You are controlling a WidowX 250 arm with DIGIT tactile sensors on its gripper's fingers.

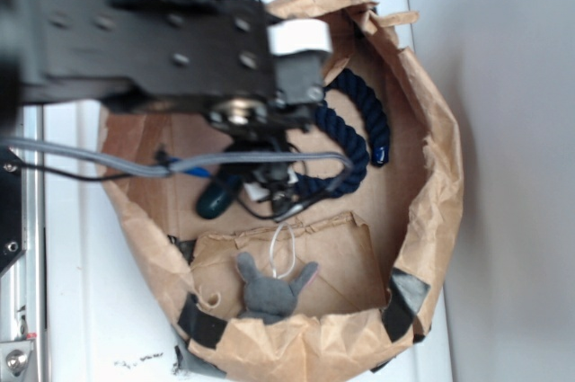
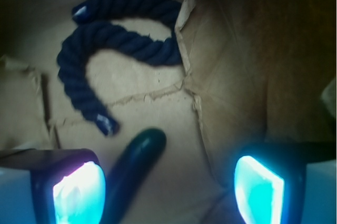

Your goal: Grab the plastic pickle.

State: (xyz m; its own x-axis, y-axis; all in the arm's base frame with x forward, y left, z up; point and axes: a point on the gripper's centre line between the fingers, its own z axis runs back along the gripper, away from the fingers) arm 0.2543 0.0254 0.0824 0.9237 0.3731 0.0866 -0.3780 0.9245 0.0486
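Wrist: pickle (image 2: 131, 174) between claw (image 2: 168, 184) pads.

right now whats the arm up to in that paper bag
The WidowX arm reaches into the brown paper bag, going for the dark green plastic pickle. Its fingers are open, with the pickle lying between them, nearer the left one, not yet gripped. A navy rope and a grey plush mouse lie nearby.

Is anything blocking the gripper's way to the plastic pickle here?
Nothing visible does. In the wrist view the plastic pickle lies between the open gripper fingers, close to one pad. The navy rope lies farther off on the paper bag floor, apart from the pickle.
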